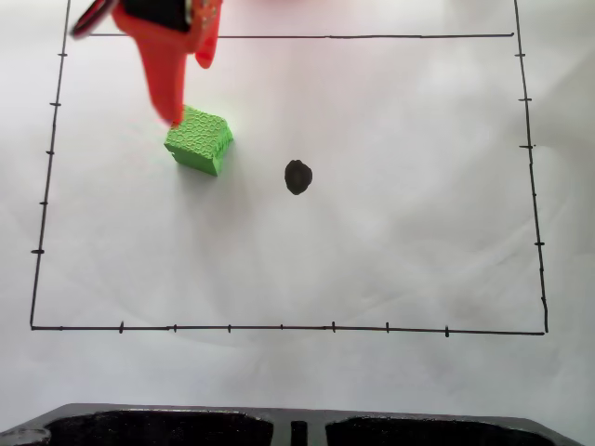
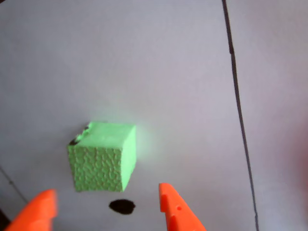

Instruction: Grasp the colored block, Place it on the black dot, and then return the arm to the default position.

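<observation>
Orange gripper [image 2: 108, 209] spread wide, holding nothing; black dot [image 2: 121, 206] between its fingertips, colored block [image 2: 102, 156] just beyond the dot.

Bright orange plastic arm [image 1: 172, 56] with a black part on top and pointed, tapered fingers [image 2: 175, 211].

Pincer [image 2: 108, 204] bases beyond frame edge
</observation>
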`<action>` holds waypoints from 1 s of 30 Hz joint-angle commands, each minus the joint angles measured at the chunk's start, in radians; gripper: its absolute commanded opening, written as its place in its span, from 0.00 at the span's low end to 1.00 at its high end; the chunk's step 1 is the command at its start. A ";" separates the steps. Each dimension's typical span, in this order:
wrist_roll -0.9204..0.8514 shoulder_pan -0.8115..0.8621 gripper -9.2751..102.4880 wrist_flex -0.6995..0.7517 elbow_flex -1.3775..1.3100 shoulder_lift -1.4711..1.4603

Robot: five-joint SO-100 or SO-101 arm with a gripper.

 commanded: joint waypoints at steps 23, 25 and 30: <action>0.005 -0.055 0.42 -0.181 -0.106 -0.348; -0.005 -0.054 0.42 -0.193 -0.107 -0.362; -0.026 -0.051 0.40 -0.232 -0.109 -0.394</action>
